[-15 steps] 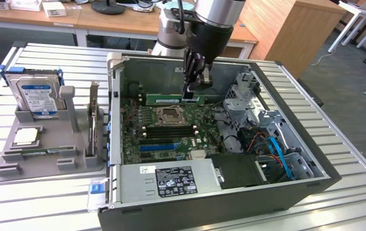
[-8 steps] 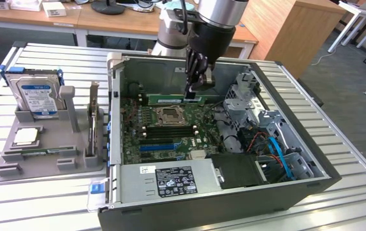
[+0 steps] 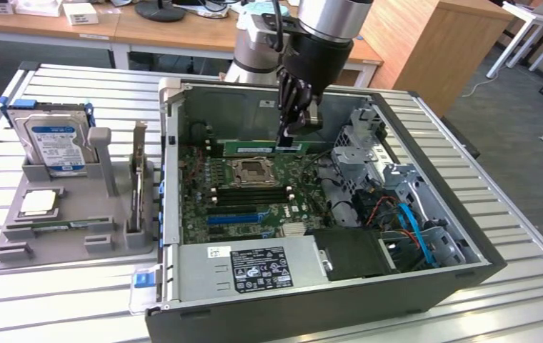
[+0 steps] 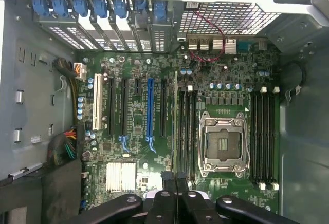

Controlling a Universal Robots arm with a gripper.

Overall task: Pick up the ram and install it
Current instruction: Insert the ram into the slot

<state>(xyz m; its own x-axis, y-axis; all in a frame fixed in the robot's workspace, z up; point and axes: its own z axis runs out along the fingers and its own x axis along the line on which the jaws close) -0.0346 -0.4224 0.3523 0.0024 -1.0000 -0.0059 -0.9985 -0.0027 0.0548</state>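
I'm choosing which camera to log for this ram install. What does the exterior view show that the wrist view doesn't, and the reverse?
Exterior view: the hard drive standing in the grey holder beside the case, and the power supply. Wrist view: the white slot and the mesh vent panel. Both: the CPU socket, and the gripper shut on the ram next to that socket.

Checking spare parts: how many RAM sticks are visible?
2. One ram in the gripper over the motherboard; another stick lies in the grey tray, exterior view's left. More may be hidden.
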